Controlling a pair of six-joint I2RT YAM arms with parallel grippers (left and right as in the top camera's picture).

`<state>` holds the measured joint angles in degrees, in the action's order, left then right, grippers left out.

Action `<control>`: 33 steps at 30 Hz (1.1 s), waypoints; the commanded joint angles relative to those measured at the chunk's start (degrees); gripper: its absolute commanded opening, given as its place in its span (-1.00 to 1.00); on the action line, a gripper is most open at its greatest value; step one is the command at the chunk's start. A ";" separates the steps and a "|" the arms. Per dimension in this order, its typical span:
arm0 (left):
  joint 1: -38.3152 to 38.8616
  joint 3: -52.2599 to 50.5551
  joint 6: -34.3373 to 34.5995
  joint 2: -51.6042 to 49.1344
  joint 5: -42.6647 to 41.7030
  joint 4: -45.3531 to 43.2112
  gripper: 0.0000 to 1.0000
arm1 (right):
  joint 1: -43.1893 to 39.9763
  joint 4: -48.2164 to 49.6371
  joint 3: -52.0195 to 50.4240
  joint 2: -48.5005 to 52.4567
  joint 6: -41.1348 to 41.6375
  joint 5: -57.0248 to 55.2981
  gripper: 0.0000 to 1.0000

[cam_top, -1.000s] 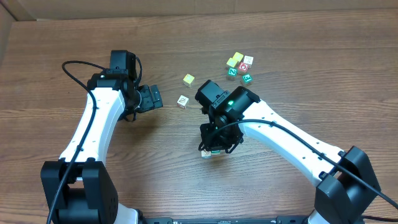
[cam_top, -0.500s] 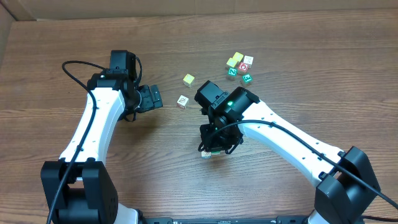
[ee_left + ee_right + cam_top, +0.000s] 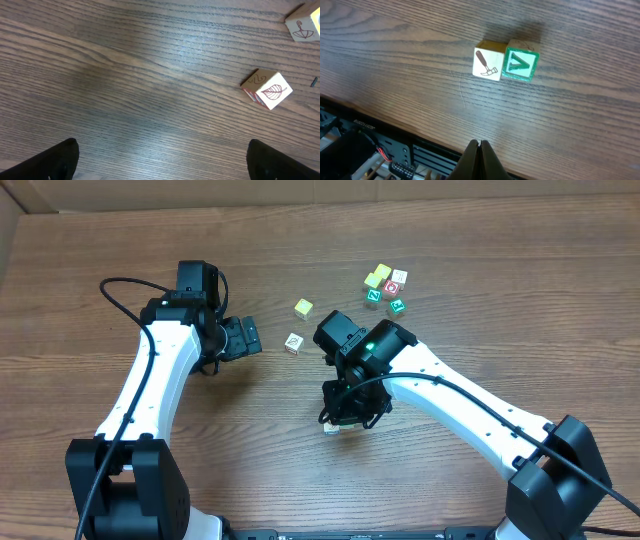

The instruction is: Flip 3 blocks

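A white block with a brown hammer and a block with a teal-green V and border sit side by side, touching, on the wooden table. My right gripper hovers above and nearer the table's front edge, shut and empty. From overhead the right gripper covers that pair except for a corner. A third white block with a reddish leaf lies alone, just right of my left gripper. That left gripper is wide open with bare table between its fingers.
A cream block with an umbrella drawing sits beyond the leaf block. A cluster of several yellow, red and green blocks lies at the back right. The table's front edge with cables is close under the right gripper.
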<state>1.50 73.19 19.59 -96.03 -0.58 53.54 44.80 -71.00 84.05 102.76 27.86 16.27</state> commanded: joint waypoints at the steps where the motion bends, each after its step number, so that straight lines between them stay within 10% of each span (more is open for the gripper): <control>1: 0.02 0.79 0.81 -0.20 0.61 -0.04 1.00 | 0.90 0.24 -0.17 -0.17 1.11 0.07 -0.92; 33: 0.00 0.79 0.81 -0.20 0.61 -0.04 0.99 | 3.52 6.36 -2.69 -0.15 2.60 -0.39 -0.92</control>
<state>1.50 73.19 19.59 -96.03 -0.58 53.54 48.18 -64.90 81.73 102.76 30.04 16.25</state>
